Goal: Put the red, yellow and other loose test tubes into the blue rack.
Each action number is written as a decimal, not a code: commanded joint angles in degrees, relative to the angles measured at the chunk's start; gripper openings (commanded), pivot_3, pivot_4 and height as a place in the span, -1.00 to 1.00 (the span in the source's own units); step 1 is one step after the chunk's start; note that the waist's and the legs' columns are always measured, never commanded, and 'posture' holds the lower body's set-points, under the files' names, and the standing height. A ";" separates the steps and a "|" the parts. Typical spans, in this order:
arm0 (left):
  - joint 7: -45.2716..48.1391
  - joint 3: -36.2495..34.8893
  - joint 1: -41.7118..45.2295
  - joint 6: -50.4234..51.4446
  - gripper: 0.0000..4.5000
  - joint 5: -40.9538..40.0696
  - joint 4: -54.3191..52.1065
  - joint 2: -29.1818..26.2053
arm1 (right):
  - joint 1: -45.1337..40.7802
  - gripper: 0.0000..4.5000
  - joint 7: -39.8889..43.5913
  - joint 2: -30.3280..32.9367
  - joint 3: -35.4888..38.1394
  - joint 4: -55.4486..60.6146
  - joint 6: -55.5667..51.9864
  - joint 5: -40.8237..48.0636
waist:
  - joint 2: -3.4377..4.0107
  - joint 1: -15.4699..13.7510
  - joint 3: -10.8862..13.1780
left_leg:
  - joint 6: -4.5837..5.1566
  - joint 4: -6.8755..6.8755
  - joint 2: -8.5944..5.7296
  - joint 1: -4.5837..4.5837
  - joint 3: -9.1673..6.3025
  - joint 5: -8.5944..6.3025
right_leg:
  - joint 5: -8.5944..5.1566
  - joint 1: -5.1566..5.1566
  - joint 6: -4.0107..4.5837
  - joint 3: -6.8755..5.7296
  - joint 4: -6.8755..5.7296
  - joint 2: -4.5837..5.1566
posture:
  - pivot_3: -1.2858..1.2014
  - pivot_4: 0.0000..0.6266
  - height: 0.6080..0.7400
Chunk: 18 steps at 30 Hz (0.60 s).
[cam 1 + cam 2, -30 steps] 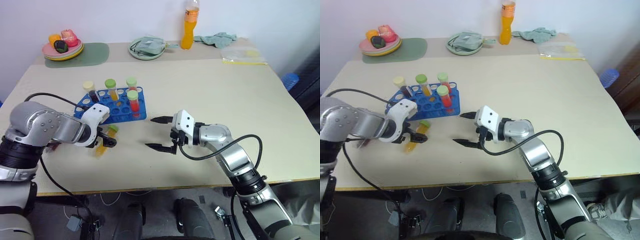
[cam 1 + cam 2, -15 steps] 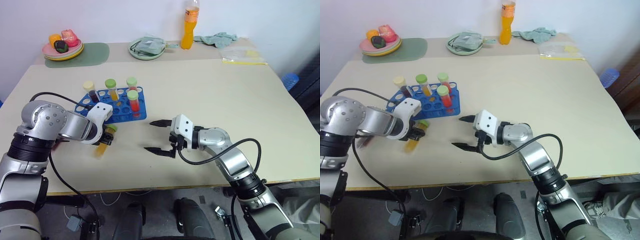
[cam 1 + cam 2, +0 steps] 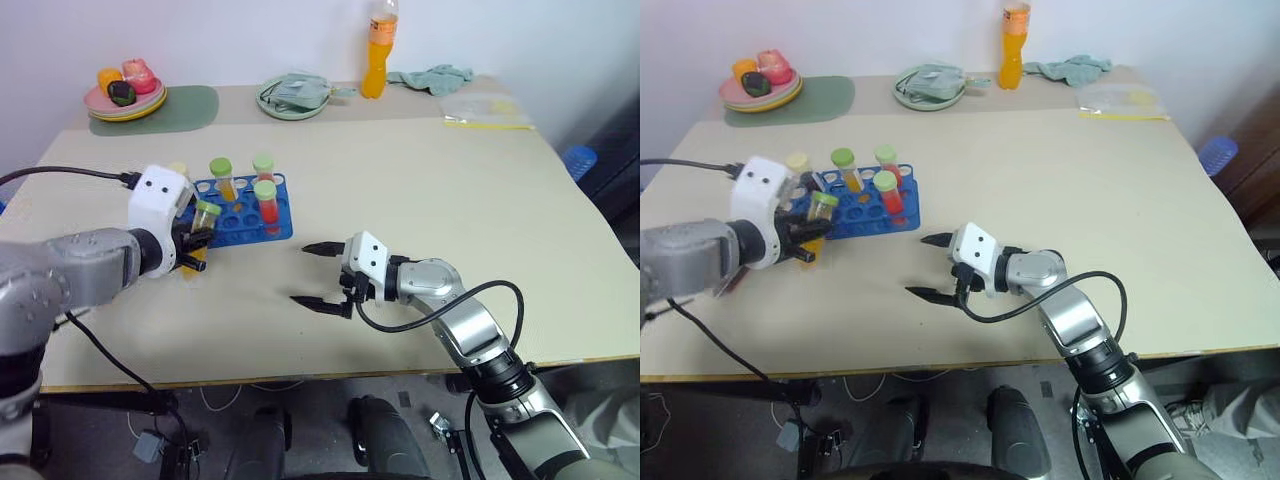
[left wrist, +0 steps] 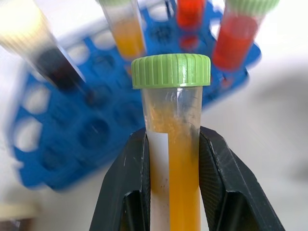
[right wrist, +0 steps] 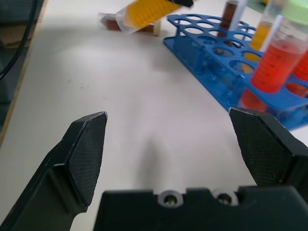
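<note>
Left wrist view has the left gripper (image 4: 171, 159) clamped by its two black fingers (image 4: 127, 183) on the clear plastic test tube of yellow-orange liquid with a green ribbed cap (image 4: 172, 144), cap end away from the wrist. Beyond the cap, on the far side, lies the bright blue plastic rack pierced with round holes (image 3: 238, 212); it already carries four tubes, with open holes on its near and left part. The tube's long axis leans forward toward the rack, so it likely has to come upright over a free hole. A dark maroon tube (image 5: 127, 25) lies on the beige table (image 3: 420, 200) nearby. To the right, the right gripper (image 3: 312, 274) hovers wide open and empty, well apart.
</note>
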<state>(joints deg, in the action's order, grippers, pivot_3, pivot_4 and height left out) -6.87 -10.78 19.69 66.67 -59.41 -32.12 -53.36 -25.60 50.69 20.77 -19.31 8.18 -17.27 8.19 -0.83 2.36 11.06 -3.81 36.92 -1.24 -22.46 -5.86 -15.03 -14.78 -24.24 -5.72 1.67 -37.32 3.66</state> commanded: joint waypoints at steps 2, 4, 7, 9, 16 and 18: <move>4.42 -3.79 -5.97 -14.61 -0.67 10.04 -5.87 5.82 | -0.50 1.00 -0.81 -0.89 0.98 0.58 0.24 0.94 | -0.02 -0.19 -0.01 | 0.02 0.02 0.01 -0.03 -0.03 -0.01 | 0.00 0.00 0.01 -0.02 0.00 -0.01 | 0.03 -0.52 1.00; 3.81 -2.99 -7.67 -20.48 -0.67 15.56 -6.16 9.98 | -0.65 1.00 -1.06 -1.07 1.02 0.13 0.26 0.96 | -0.04 -0.46 -0.01 | 0.05 0.06 0.01 -0.03 -0.01 -0.02 | 0.02 0.02 0.03 -0.02 0.02 -0.01 | 0.03 -0.52 1.00; -0.46 -0.40 -7.92 -28.52 -0.67 25.68 -4.13 16.72 | -1.09 1.00 -1.84 -1.83 1.28 -0.95 0.20 0.92 | -0.07 -1.02 -0.03 | 0.06 0.09 0.00 0.00 0.01 -0.02 | 0.02 0.09 0.02 -0.03 0.06 -0.01 | 0.03 -0.52 1.00; -1.58 2.28 -7.47 -34.66 -0.67 32.96 -2.00 20.23 | -1.39 1.00 -2.64 -2.52 1.28 -1.70 0.31 0.63 | -0.07 -1.26 -0.04 | 0.07 0.11 0.03 0.00 0.00 -0.03 | 0.03 0.10 0.03 -0.03 0.07 -0.05 | 0.03 -0.52 1.00; -2.20 11.52 -5.08 -53.76 -0.67 51.00 10.10 30.58 | -1.92 1.00 -5.23 -4.45 1.71 -3.30 0.34 0.37 | -0.08 -1.69 -0.05 | 0.08 0.11 0.00 -0.02 0.01 -0.03 | 0.05 0.10 0.00 -0.03 0.08 -0.03 | 0.03 -0.52 1.00; -2.05 12.11 -4.52 -57.32 -0.67 54.18 13.58 32.23 | -2.07 1.00 -5.77 -4.74 1.78 -3.54 0.35 0.22 | -0.09 -1.68 -0.05 | 0.08 0.11 0.00 -0.01 0.01 -0.04 | 0.06 0.11 -0.01 -0.04 0.07 -0.03 | 0.03 -0.52 1.00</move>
<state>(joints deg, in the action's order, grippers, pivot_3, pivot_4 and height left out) -8.84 1.09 14.20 14.83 -9.86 -20.55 -21.83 -26.56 45.68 16.61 -18.92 4.18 -17.27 8.14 -0.92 0.68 11.01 -3.72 37.04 -1.24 -22.47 -5.84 -15.07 -14.72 -24.13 -5.73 1.63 -37.25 3.64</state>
